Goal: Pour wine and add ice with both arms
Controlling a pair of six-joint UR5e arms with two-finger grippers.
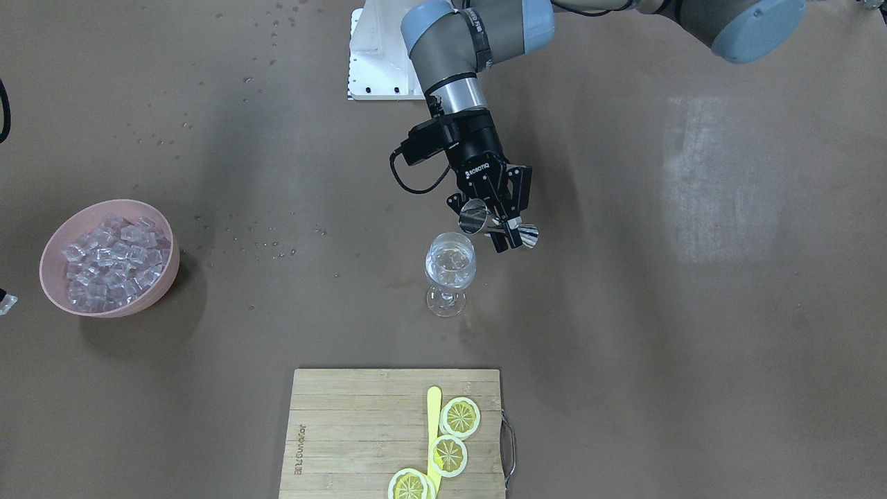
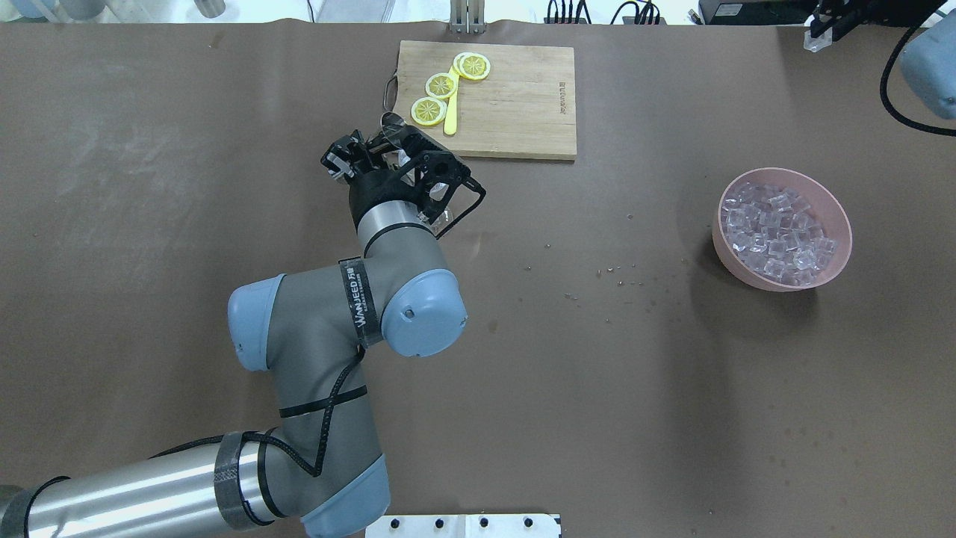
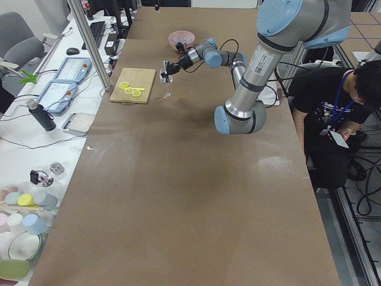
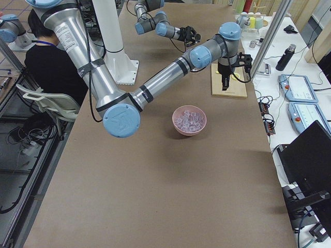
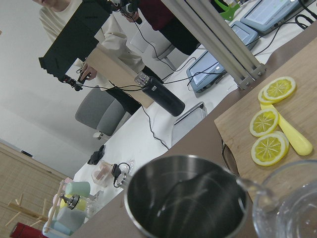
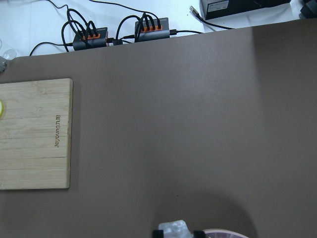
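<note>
My left gripper [image 1: 500, 225] is shut on a steel jigger [image 1: 475, 215], tipped on its side just above the rim of the wine glass [image 1: 450, 267]. The glass stands upright mid-table and holds clear liquid and ice. In the left wrist view the jigger's cup [image 5: 185, 198] looks empty, with the glass rim [image 5: 292, 196] beside it. My right gripper [image 2: 818, 33] hangs high at the far right edge, beyond the pink bowl [image 2: 747, 278] full of ice [image 2: 777, 232]. A clear ice cube [image 6: 172, 230] sits between its fingers.
A bamboo cutting board [image 1: 360, 430] lies at the operators' edge with three lemon slices [image 1: 460, 417] and a yellow tool [image 1: 434, 405]. Water droplets [image 1: 267, 242] speckle the brown table. A person [image 3: 342, 113] sits behind the robot. Cables and power strips [image 6: 119, 32] lie past the table's edge.
</note>
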